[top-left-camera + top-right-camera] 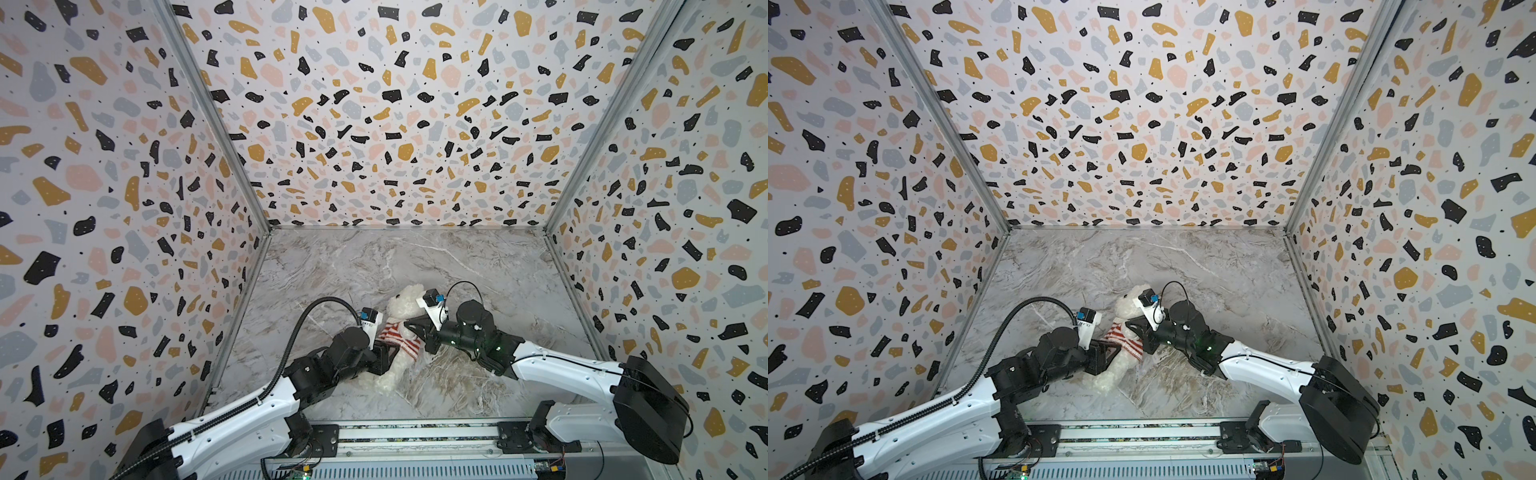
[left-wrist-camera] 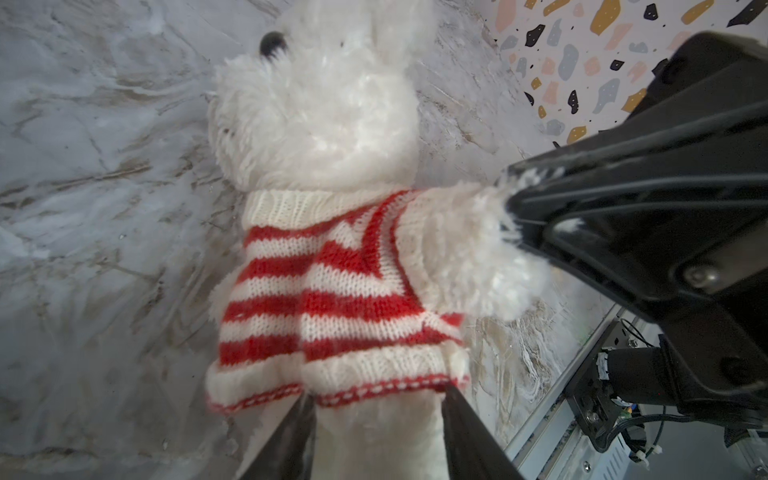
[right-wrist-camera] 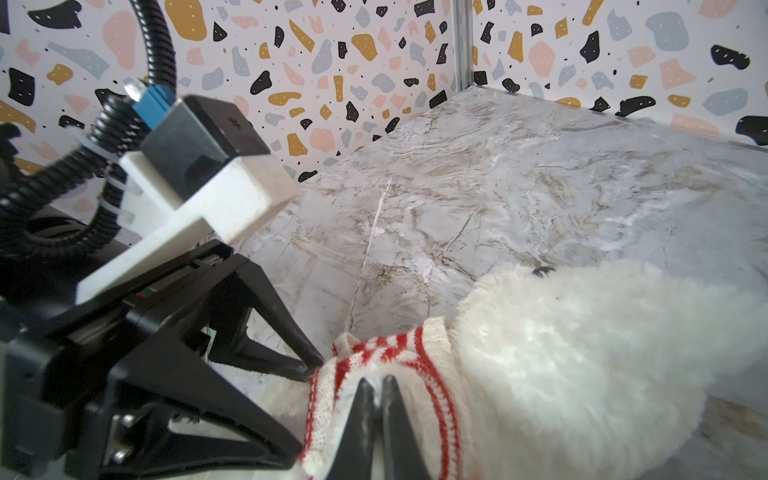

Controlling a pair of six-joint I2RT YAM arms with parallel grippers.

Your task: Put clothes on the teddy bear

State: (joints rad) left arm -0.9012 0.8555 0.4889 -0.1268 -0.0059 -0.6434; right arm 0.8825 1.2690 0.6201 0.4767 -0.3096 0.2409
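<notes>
- Left wrist view alone shows the full knitted sweater [image 2: 332, 291]: red and white stripes on the teddy bear [image 2: 316, 116], collar at the neck, hem low on the body, one furry arm out through a sleeve.
- Right wrist view alone shows the bear's arm end-on, ringed by the sleeve cuff.
- Both top views place the bear lying on the marble counter [image 1: 457, 270] near its front edge, between the two arms, head toward the back wall.
- Left end effector [image 2: 379, 397]: jaws spread, one on each side of the bear's body just below the hem.
- Right end effector [image 3: 376, 384]: jaws pressed together, pinching the fur of that arm.
</notes>
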